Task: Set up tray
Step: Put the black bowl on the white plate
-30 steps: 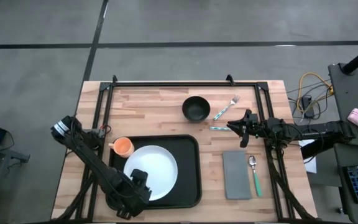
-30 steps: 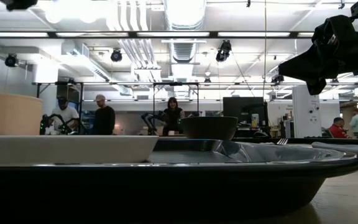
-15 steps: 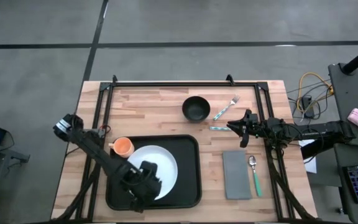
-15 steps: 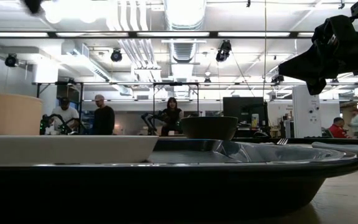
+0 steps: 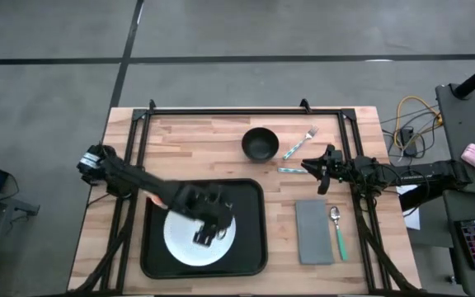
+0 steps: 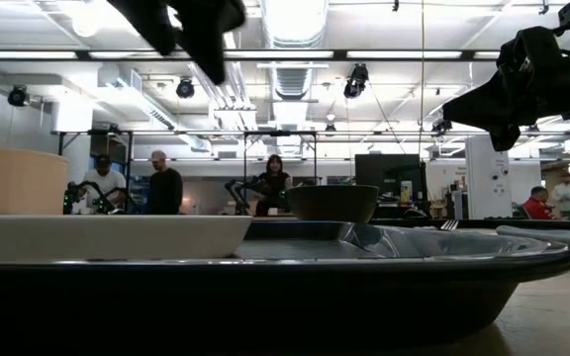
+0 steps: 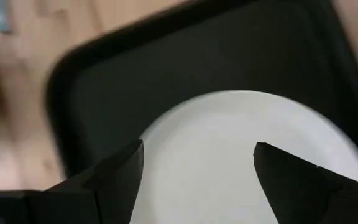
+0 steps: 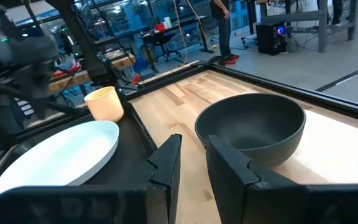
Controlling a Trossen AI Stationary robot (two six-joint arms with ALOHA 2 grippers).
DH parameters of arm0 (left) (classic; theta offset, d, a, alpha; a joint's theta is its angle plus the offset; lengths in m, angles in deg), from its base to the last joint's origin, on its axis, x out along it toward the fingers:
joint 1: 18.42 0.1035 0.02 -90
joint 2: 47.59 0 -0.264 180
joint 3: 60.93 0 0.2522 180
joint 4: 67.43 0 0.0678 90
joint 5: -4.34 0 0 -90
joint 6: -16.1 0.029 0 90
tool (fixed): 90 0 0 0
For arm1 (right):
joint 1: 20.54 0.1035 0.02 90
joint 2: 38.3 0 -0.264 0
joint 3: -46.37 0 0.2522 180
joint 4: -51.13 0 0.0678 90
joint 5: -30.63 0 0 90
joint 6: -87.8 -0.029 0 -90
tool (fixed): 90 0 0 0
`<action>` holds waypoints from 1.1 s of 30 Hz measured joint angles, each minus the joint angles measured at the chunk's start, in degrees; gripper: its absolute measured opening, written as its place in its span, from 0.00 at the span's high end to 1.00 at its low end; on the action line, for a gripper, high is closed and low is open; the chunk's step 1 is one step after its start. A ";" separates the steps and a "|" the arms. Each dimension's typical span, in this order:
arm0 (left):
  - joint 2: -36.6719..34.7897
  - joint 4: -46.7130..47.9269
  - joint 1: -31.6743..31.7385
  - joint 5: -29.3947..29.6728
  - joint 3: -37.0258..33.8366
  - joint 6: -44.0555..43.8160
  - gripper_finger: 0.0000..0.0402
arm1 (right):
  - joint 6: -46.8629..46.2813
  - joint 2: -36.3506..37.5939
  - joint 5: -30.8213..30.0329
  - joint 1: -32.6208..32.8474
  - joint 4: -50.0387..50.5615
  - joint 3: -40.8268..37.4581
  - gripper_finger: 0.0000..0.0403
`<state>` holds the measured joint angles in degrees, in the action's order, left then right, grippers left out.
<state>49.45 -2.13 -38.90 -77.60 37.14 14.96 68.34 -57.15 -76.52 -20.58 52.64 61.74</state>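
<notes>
Left gripper (image 5: 205,235) now over plate (image 5: 180,243) (empty)
</notes>
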 joint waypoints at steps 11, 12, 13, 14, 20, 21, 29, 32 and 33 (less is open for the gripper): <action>0.91 -12.97 14.76 0.01 -0.04 16.96 0.30 | 0.00 0.00 -0.21 0.00 0.00 0.00 0.83; 1.10 -14.85 16.00 0.01 -0.04 18.25 0.30 | 0.00 0.00 -0.44 0.00 0.00 0.00 0.83; 1.34 -16.37 17.12 0.01 -0.04 19.62 0.30 | 0.00 0.00 -0.80 0.00 0.00 0.00 0.83; 1.70 -17.70 18.30 0.01 -0.04 21.12 0.30 | -0.01 0.00 -1.05 -0.02 0.00 0.00 0.83; 5.47 -24.44 24.00 0.01 -0.06 29.54 0.30 | -0.02 -0.02 -1.09 0.00 0.00 0.00 0.83; 6.08 -25.36 24.77 0.01 -0.07 30.51 0.30 | -0.02 -0.02 -1.11 -0.02 0.00 0.00 0.83; 11.10 -26.98 29.01 -1.90 -0.17 34.05 0.30 | -0.02 -0.02 -1.10 -0.02 0.02 0.00 0.83; 13.70 -26.96 29.63 -2.40 -0.22 36.74 0.30 | -0.02 -0.02 -1.10 -0.02 0.01 0.00 0.83; 14.45 -26.90 29.78 -2.46 -0.22 37.38 0.30 | 0.00 -0.02 -1.10 -0.02 0.02 0.00 0.83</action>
<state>63.90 -29.03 -9.12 -80.06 36.93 52.34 68.34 -57.17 -77.62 -20.60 52.66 61.74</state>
